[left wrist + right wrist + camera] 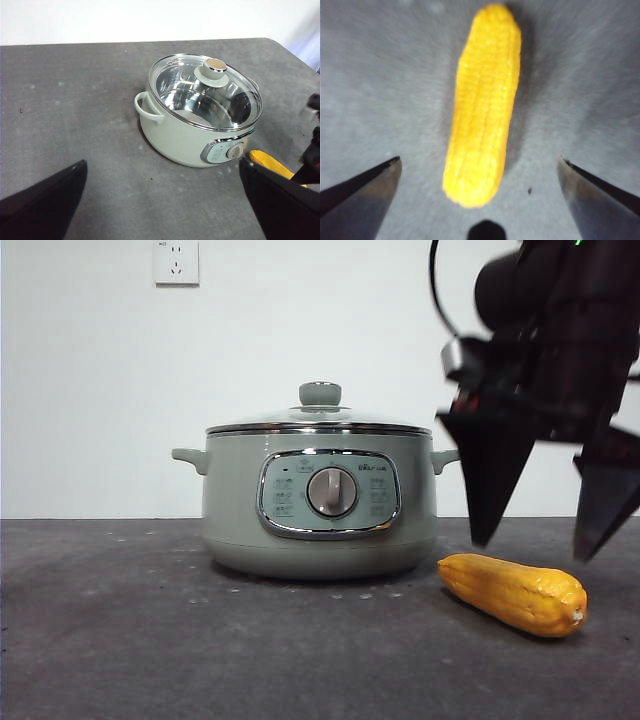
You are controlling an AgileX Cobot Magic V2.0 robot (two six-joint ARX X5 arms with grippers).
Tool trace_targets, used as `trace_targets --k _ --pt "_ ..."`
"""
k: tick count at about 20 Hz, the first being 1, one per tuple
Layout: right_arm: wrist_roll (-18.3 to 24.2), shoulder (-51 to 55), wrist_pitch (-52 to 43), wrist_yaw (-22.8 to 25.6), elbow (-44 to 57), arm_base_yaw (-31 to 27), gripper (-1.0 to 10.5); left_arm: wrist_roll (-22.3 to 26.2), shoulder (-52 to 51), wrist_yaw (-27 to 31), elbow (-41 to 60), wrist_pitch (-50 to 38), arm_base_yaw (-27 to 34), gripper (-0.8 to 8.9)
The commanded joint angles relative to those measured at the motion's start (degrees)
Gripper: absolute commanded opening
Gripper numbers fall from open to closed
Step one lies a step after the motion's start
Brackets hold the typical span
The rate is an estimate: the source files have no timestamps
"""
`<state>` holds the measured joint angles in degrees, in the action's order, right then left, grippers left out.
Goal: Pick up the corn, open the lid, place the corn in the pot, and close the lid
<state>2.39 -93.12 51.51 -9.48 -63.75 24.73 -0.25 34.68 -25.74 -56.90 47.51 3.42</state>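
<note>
Right gripper (pixel 540 540) spread wide, holding nothing, poised above the corn (pixel 515 592) lying near the worktop's front right, just beside the lidded pot (pixel 320 505). Best lowered straight, jaws straddling the cob's middle, then closed gently against slipping. Left gripper (pixel 160 200) also spread, waiting.

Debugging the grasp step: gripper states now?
Left gripper: open, empty, waiting back from the pot.
Right gripper: open, empty, above the corn.
</note>
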Motion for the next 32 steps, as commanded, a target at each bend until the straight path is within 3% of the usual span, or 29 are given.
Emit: trace_targets --k 1,4,7,9,16,22,32 --pt "-1.31 -2.84 -1.09 0.85 -0.04 0.87 5.6 0.28 -0.04 -0.2 0.11 -0.33 -0.13 6.02" --pt "-2.29 -4.61 -2.36 2.6 -0.04 1.97 3.7 0.26 -0.04 -0.2 0.11 -0.33 -0.13 6.02" --pt "-2.4 -4.66 -2.8 2.6 -0.04 2.29 0.8 0.28 0.0 -0.17 0.11 -0.33 -0.13 6.02" --pt "-2.38 -4.66 -2.82 2.62 -0.04 2.29 0.0 0.28 0.0 -0.2 0.11 -0.33 -0.13 6.02" --pt "-2.16 -3.43 -3.48 2.6 -0.07 2.29 -0.1 0.28 0.11 -0.22 0.11 -0.39 -0.15 6.02" --pt "-1.62 10.08 1.86 2.6 -0.07 2.29 -0.1 0.52 5.27 -0.2 -1.38 -1.16 -3.45 6.01" --pt "-3.96 37.64 5.75 2.67 -0.31 2.27 -0.1 2.14 32.98 0.42 -19.37 -11.65 -16.39 5.96"
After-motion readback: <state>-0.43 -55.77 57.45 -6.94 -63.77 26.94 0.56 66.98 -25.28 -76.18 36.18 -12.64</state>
